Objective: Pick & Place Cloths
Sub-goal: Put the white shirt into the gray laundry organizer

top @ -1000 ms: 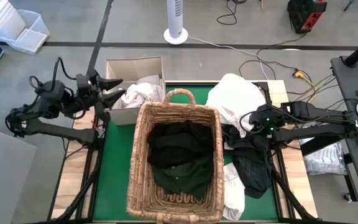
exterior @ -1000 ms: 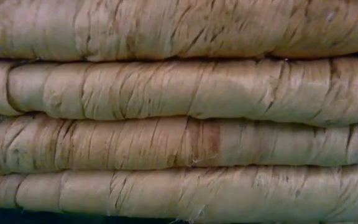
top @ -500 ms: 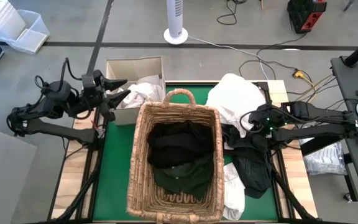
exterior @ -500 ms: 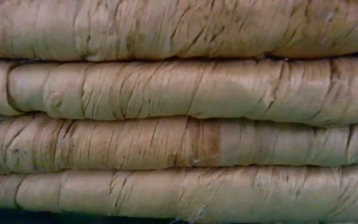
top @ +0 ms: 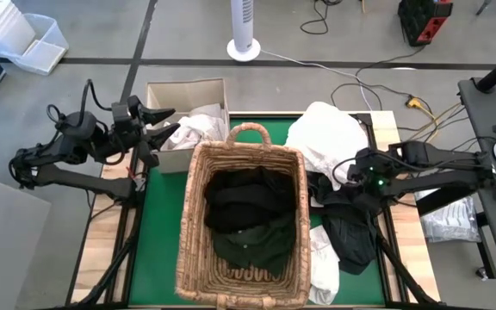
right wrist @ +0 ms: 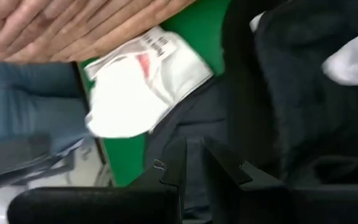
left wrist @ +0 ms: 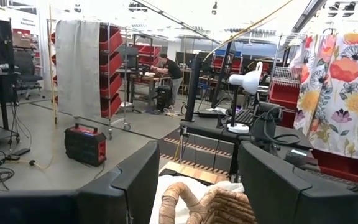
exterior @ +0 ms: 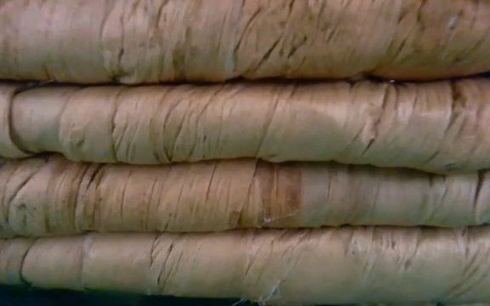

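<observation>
beside the wicker basket (top: pixel 241 220), right gripper (top: pixel 341 191) jaws hover shut above a dark cloth (top: pixel 351 232); left gripper (top: pixel 164 125) jaws gape.

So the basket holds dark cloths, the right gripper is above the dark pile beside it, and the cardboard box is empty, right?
Not quite: the cardboard box holds a white cloth, as the high view shows. The rest stands: dark cloths lie in the basket, and the right gripper is above the dark pile.
</observation>
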Controlling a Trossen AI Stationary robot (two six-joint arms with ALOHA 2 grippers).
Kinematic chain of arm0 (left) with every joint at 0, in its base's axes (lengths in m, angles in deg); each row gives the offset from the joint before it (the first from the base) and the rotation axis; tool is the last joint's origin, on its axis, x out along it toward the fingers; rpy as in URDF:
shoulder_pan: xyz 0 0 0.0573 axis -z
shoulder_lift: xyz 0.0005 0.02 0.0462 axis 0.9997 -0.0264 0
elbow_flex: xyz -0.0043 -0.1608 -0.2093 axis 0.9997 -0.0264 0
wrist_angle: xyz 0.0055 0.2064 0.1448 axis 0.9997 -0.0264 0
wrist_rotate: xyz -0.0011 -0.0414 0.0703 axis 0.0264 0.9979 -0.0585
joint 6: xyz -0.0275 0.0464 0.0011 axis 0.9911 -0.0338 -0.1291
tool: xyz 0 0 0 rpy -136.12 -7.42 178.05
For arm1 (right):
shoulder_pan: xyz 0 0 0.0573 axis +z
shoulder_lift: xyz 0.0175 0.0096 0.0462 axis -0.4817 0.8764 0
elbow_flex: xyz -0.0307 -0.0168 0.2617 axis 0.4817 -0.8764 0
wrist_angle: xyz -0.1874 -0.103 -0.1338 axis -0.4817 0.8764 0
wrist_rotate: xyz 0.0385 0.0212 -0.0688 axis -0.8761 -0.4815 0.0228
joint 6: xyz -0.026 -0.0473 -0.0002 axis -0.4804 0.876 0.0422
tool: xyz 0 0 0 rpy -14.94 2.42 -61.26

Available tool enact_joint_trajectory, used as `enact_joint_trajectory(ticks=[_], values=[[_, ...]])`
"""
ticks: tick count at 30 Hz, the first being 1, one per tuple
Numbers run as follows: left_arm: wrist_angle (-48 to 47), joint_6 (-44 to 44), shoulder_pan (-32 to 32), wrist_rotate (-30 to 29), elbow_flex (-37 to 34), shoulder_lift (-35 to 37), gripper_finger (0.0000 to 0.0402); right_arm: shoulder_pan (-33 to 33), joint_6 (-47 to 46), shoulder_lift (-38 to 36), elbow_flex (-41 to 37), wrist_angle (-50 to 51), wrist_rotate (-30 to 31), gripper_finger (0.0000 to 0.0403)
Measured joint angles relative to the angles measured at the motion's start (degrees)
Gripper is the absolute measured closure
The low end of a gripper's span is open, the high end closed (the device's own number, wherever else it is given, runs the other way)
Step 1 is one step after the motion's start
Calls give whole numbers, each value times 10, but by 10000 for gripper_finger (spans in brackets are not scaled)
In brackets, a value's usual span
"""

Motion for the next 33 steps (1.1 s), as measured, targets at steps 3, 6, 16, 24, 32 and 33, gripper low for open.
enact_joint_trajectory(ticks=[3, 6, 16, 24, 32, 33], values=[[0, -3, 0, 0, 0, 0, 206, 24, -27, 1, 0, 0, -13, 364], [0, -6, 0, 0, 0, 0, 206, 53, -48, 1, 0, -10, -13, 364], [-1, -17, 0, 0, 0, 0, 206, 144, -41, 35, -1, -58, 153, 364], [-1, -17, 0, 0, 0, 0, 206, 169, -55, 34, -2, -91, 339, 364], [0, -17, 0, -2, 0, 0, 206, 169, -99, 39, -2, -87, 546, 364], [0, -17, 0, -5, 0, 0, 206, 169, -104, 39, -2, -82, 546, 364]])
